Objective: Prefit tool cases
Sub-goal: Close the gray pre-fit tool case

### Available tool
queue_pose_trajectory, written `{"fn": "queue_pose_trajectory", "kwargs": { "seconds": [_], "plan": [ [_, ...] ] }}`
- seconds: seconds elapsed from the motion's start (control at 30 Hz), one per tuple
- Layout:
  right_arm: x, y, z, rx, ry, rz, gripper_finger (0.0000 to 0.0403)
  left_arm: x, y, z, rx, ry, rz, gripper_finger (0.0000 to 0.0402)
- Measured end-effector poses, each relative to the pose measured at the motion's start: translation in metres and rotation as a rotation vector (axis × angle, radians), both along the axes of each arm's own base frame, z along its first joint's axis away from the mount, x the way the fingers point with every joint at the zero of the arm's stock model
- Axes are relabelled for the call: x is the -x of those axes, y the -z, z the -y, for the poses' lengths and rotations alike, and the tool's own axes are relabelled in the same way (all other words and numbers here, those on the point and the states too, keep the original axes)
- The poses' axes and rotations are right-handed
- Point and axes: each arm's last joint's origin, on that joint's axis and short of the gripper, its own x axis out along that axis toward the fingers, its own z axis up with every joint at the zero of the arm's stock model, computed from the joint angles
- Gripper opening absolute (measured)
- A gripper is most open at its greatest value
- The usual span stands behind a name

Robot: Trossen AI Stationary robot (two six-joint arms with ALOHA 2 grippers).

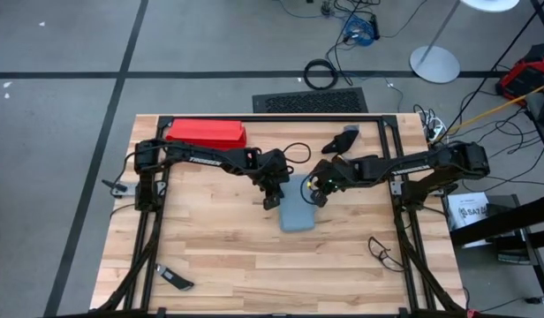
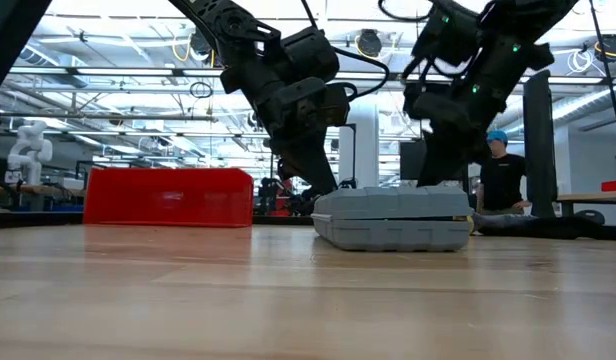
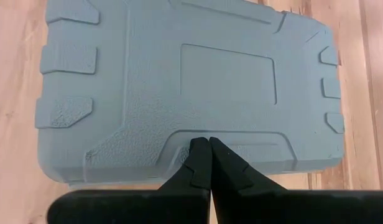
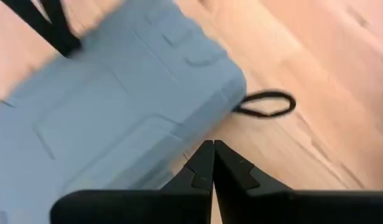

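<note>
Tool case (image 1: 298, 210) lies flat and closed on the wooden table (image 1: 237, 265), mid-table, directly under and between my two claws. Left gripper (image 3: 208, 142) has its fingers pressed together, empty, tips over the case's lid near one long edge. Right gripper (image 4: 212, 146) is likewise pinched shut on nothing, tips just past the case's corner, above bare wood. My read on handling: rigid moulded plastic, textured lid, probably light unless loaded; it should slide on the wood if pushed from one side only, so I'd brace one claw against an edge while the other works the seam or latch side. A shut fingertip wedged at the seam looks the best purchase; the flat lid offers nothing to pinch. The low view shows what the overhead cannot: the seam line around the case's side and that both halves sit together. The right wrist view picks up a black cable loop (image 4: 266, 104) just beyond the case's corner. Red box (image 1: 207, 133) sits well behind the left claw.
</note>
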Motion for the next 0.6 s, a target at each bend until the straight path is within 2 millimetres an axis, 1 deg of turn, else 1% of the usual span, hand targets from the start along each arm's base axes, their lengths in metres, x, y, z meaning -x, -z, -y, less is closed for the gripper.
{"fn": "queue_pose_trajectory", "kwargs": {
  "seconds": [0.13, 0.23, 0.33, 0.5, 0.6],
  "plan": [
    [-0.003, -0.009, -0.008, 0.01, -0.06, 0.079, 0.0, 0.0, 0.0, 0.0, 0.0, -0.001, -0.002, 0.0],
    [-0.011, -0.007, -0.013, 0.004, -0.122, 0.12, 0.0, 0.0, 0.001, 0.0, -0.005, -0.004, -0.004, 0.0],
    [-0.019, 0.004, -0.016, -0.012, -0.146, 0.104, 0.0, 0.0, 0.001, 0.0, -0.015, -0.01, -0.008, 0.0],
    [-0.028, 0.03, -0.016, -0.054, -0.12, 0.027, 0.0, 0.001, 0.002, 0.0, -0.017, -0.011, -0.017, 0.0],
    [-0.031, 0.033, -0.016, -0.059, -0.107, 0.031, 0.0, 0.003, -0.001, 0.0, -0.02, -0.012, -0.022, 0.0]
  ]
}}
